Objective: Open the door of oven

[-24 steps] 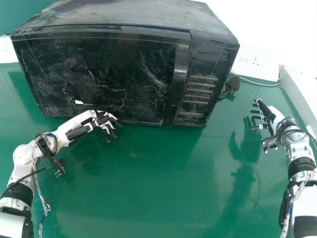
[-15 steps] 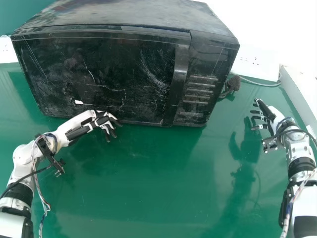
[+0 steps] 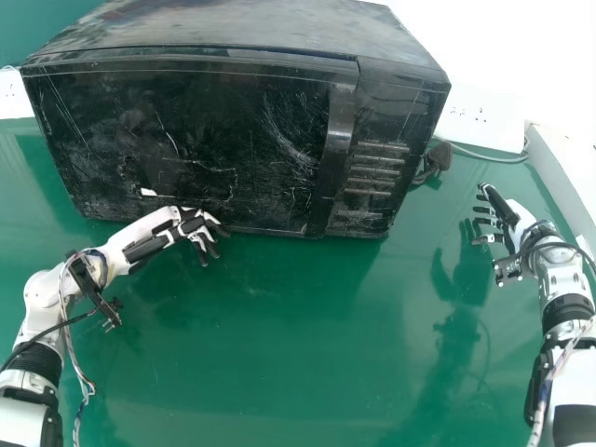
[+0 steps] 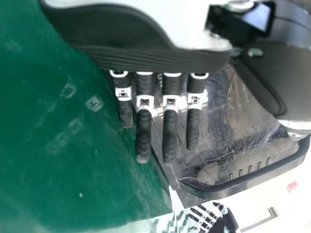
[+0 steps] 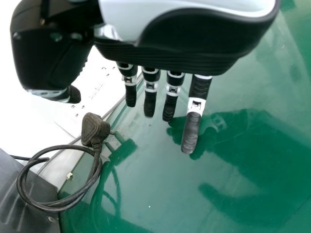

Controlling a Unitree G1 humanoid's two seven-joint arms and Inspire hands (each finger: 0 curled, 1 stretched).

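- The oven (image 3: 233, 23) sat at the far side of the green tabletop (image 3: 307, 326), its front towards the robot, the door (image 3: 186, 121) closed as far as I could see.
- The handle (image 3: 339, 140) ran lengthwise up and down the door, by its right edge, next to the vents (image 3: 377, 168).
- The left hand (image 3: 194, 226) lay low at the door's bottom edge, fingers loosely straight, nothing in them; whether they touched the oven I couldn't tell. From there the handle was off to the right and higher up.
- The right hand (image 3: 503, 219) was out past the oven's right side, its fingers extended and holding nothing, with the handle away to its left.
- To my eye the left hand was nearer the handle's foot; the middle looked about as far from either.
- Bare tabletop lay before the oven, between the arms, giving room to come at the handle. A door swinging out leftwards might well have met the left forearm.
- A plug (image 5: 93, 128) and its cable (image 5: 97, 165) lay beside the oven's right side, worth steering clear of.
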